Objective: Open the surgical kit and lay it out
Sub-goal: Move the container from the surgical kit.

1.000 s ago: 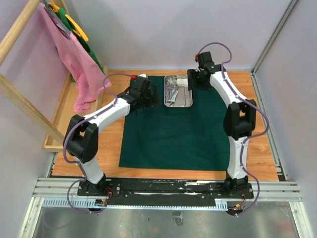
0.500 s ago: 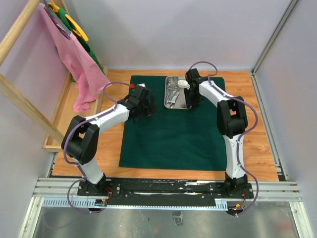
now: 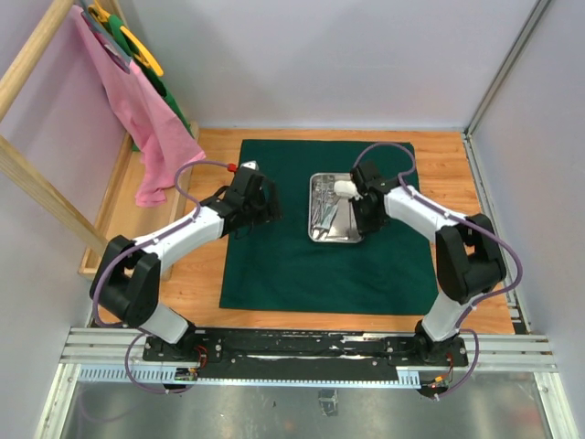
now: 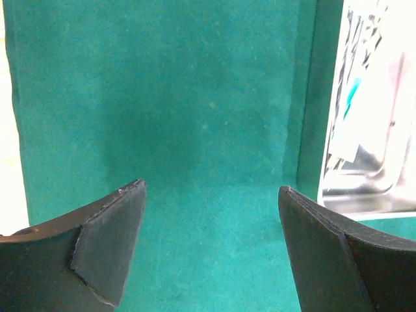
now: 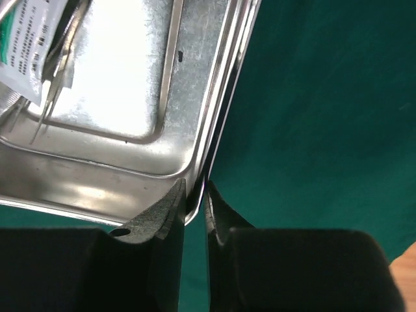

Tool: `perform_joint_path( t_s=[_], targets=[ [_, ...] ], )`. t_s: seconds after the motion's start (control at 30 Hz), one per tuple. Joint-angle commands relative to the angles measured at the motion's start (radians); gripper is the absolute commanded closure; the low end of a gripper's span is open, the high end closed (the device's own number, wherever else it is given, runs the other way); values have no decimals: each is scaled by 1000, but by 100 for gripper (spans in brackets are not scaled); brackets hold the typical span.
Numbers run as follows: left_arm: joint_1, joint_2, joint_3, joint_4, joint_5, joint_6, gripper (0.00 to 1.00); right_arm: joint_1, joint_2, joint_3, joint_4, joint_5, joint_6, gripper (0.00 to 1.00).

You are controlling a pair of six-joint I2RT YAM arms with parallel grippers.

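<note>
Bright, even overhead light, soft shadows. In the left wrist view glare washes out the steel tray (image 4: 367, 198) — contents blurred — and the table (image 4: 10, 162) edge burns white. Right wrist fingers (image 5: 159, 218) loom dark and soft.

One dark green cloth (image 3: 302, 265) is lying flat, carrying one steel tray (image 3: 336, 229); one white gauze wad (image 3: 344, 188) and one printed packet (image 5: 29, 36) are lying inside, with thin steel tools (image 3: 323, 212) overlapping too much for counting
</note>
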Motion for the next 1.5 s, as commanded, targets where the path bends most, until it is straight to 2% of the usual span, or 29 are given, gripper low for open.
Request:
perform_joint_path(
  t_s=[0.0, 0.17, 0.4, 0.57, 0.6, 0.67, 0.8, 0.93, 1.03, 1.13, 1.2, 1.33, 1.47],
  targets=[
    [-26, -71, -38, 3, -25, -23, 13, 113, -115, -159, 15, 7, 24, 88],
    [-58, -115, -71, -9, -48, -44, 14, 257, -245, -312, 2, 48, 124, 89],
    [-74, -163, -107, -13, -51, -66, 14, 421, -467, -520, -33, 83, 422, 89],
    [-87, -175, -114, -7, -47, -76, 14, 496, -541, -593, -23, 123, 585, 88],
    [-90, -175, -112, -7, -44, -77, 14, 508, -555, -599, -20, 132, 613, 86],
    [-98, -171, -103, -13, -46, -78, 14, 523, -583, -599, -20, 147, 639, 59],
    [-112, -190, -105, -31, -34, -68, 18, 524, -634, -474, -131, 248, 539, 38],
    [-125, -231, -142, -28, 4, -74, 25, 523, -637, -306, -166, 319, 364, 29],
    [-169, -237, -153, -11, 12, -92, 37, 502, -589, -253, -86, 317, 231, 29],
    [-230, -201, -168, 45, 33, -125, 55, 423, -508, -204, -29, 228, 162, 32],
    [-264, -154, -178, 88, 49, -143, 63, 375, -457, -176, -1, 169, 139, 36],
    [-326, -61, -195, 160, 59, -158, 66, 307, -360, -134, 42, 74, 99, 39],
    [-332, 18, -193, 196, 56, -151, 70, 286, -268, -98, 44, 14, 79, 40]
  ],
)
